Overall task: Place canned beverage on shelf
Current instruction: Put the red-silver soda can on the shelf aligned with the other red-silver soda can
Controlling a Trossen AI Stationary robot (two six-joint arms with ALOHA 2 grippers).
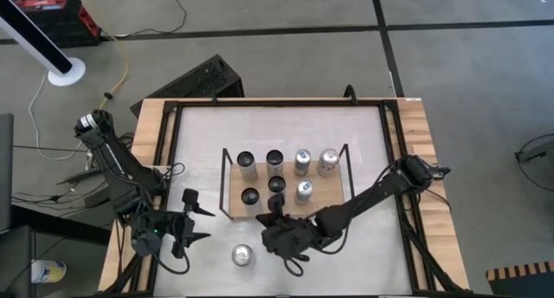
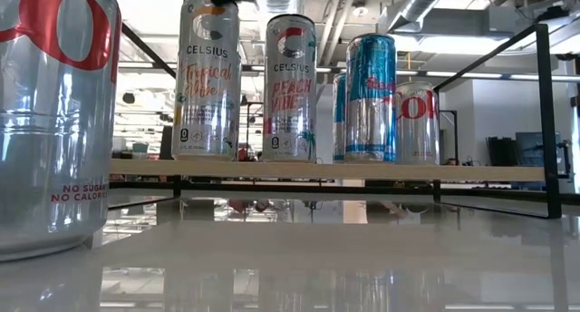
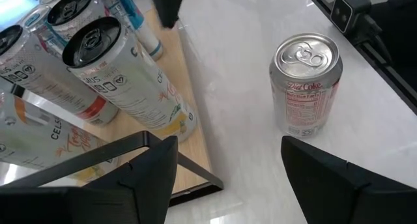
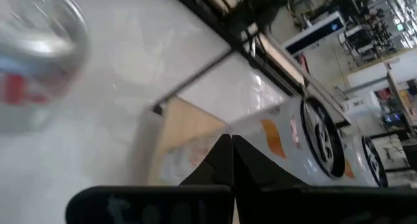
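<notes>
Coke can [image 3: 305, 84] sat loose on the table just ahead of the part-open, empty left gripper [image 3: 225, 178], shelf [image 1: 227, 190] beside it, so a sloppy close might've tipped it.

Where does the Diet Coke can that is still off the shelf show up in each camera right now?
High view: the Diet Coke can stands on the white table, in front of the shelf, between the left gripper and right gripper.
Low view: huge at the left edge.
Left wrist view: upright on the table, right of centre.
Right wrist view: blurred, upper left corner.
Shared landmark: the shelf's light-wood board.
</notes>
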